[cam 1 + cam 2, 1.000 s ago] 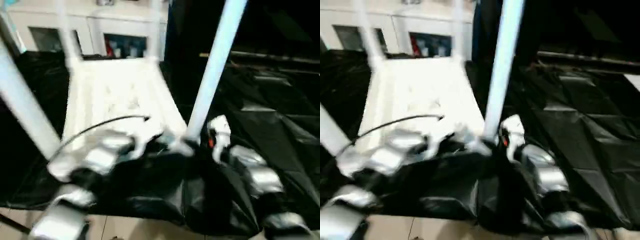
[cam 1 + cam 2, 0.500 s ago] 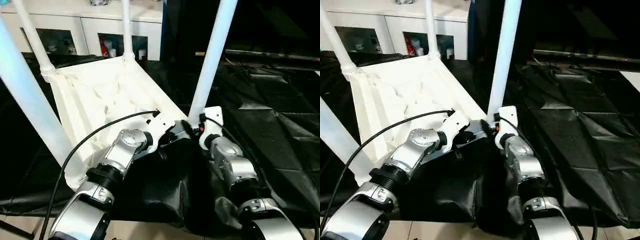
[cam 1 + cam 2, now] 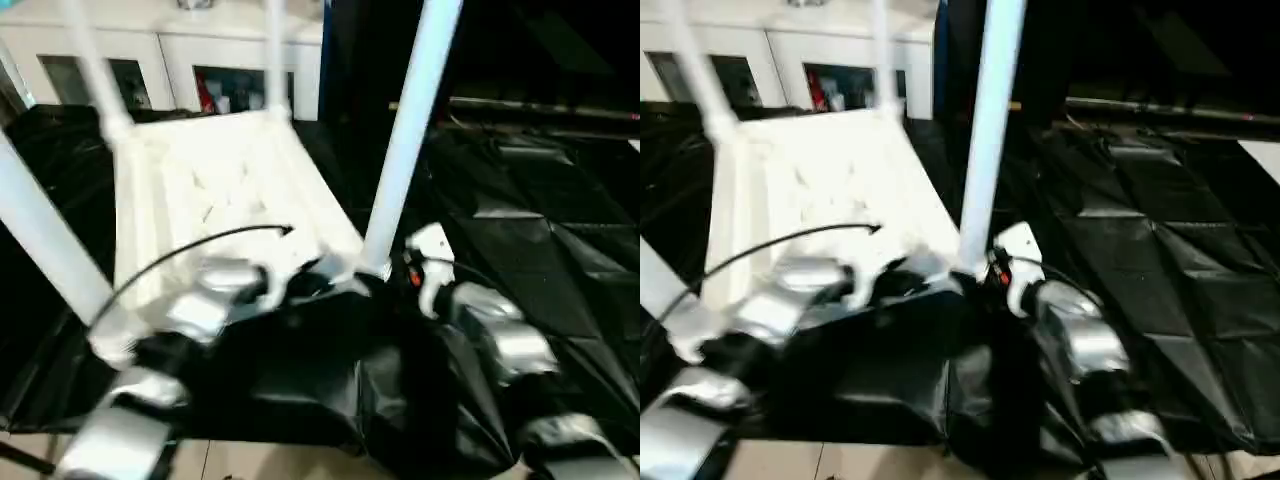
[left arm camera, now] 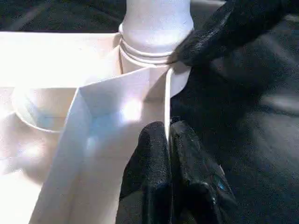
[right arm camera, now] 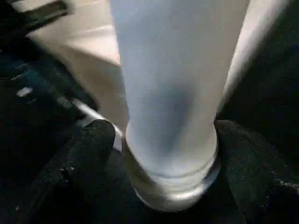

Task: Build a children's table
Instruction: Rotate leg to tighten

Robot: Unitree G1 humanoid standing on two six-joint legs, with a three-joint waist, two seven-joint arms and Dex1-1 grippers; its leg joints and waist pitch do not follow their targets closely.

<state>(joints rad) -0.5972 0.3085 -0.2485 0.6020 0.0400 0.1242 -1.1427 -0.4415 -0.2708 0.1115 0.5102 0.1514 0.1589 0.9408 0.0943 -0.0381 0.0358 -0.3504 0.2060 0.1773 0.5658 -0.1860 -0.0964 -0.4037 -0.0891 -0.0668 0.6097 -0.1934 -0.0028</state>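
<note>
The white tabletop (image 3: 220, 190) lies upside down on black sheeting, with white legs standing up from its corner sockets. My left gripper (image 4: 168, 135) is shut on the tabletop's thin rim beside the near right leg (image 3: 405, 150). Around that leg's base (image 5: 168, 177) my right gripper (image 5: 166, 140) stands open, one black finger (image 5: 91, 144) on each side of the leg. The left wrist view shows a right finger (image 4: 224, 28) against the leg's collar. Another leg (image 3: 45, 240) rises at the near left, and two thinner-looking ones (image 3: 275, 60) at the far corners.
A white cabinet with glass doors (image 3: 180, 60) stands behind the tabletop. Crumpled black sheeting (image 3: 540, 220) covers the surface to the right and in front. Pale floor (image 3: 260, 465) shows at the near edge.
The whole picture has swung and blurred with the camera. Both grippers stay at the tabletop's near right corner, the left one still on the rim, the right one at the leg's base.
</note>
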